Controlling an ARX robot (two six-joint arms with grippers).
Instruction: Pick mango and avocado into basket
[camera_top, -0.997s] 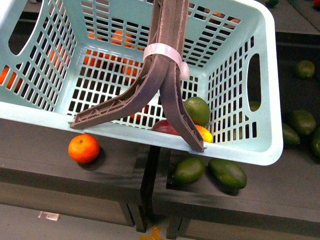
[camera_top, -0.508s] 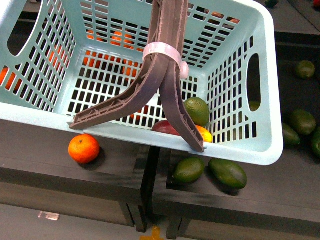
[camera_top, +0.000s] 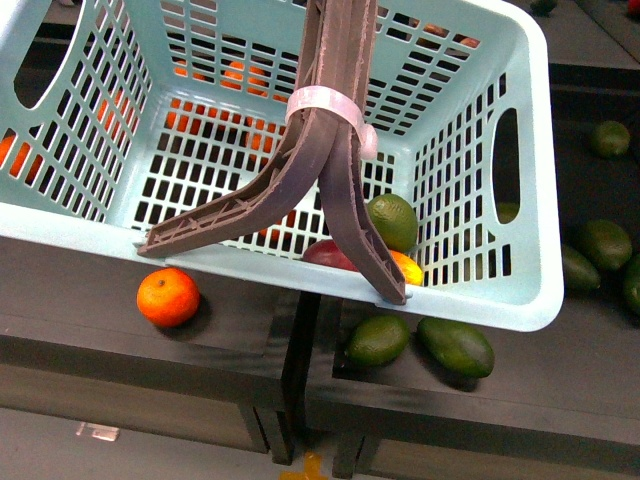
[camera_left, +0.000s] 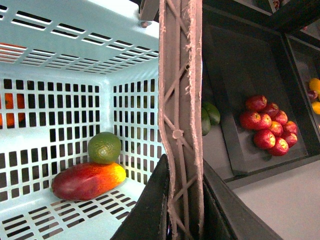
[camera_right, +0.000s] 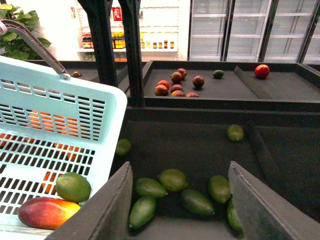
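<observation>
The pale teal basket (camera_top: 520, 170) hangs lifted above the dark shelves, filling most of the front view. Its two brown handles (camera_top: 335, 90), bound by a white tie (camera_top: 325, 108), rise out of the top of that view. Inside, in one corner of the floor, the red-and-orange mango (camera_left: 87, 180) lies with the green avocado (camera_left: 104, 147) resting against it; both also show as the mango (camera_right: 47, 212) and avocado (camera_right: 73, 187) in the right wrist view. My left gripper (camera_left: 182, 220) is shut on the handles (camera_left: 181, 100). My right gripper (camera_right: 180, 200) is open beside the basket wall (camera_right: 95, 107), over loose avocados.
Several loose avocados (camera_right: 172, 180) lie on the dark shelf beside the basket. A tangerine (camera_top: 168, 297) sits on the shelf edge below the basket, more show through its lattice. Red apples (camera_left: 267, 127) are piled in a bin; dark uprights (camera_right: 102, 45) stand behind.
The basket has shifted very slightly; nothing else has visibly moved.
</observation>
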